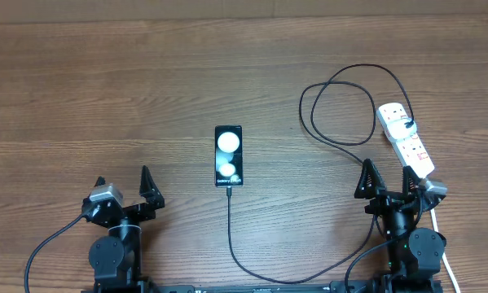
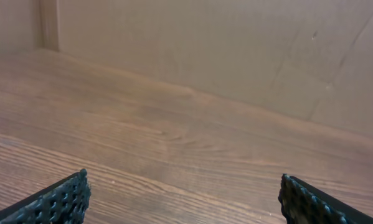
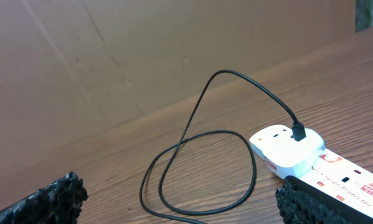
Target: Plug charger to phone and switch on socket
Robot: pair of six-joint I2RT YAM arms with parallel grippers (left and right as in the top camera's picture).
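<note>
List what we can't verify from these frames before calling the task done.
Whether the power strip is on: too small overhead; right wrist view cuts the strip off at its edge.
Plug seating in the phone: too small overhead; absent from both wrist views.
Phone screen text: too small overhead.

The phone (image 1: 229, 155) lies mid-table (image 1: 105, 81). A cable (image 1: 229, 228) leaves the phone's near end, runs toward the near edge and bends right. At far right lies the power strip (image 1: 406, 140), with a charger (image 3: 286, 149) on its far end and cable loops to its left. The strip's near end reaches the right gripper (image 1: 388, 171).
</note>
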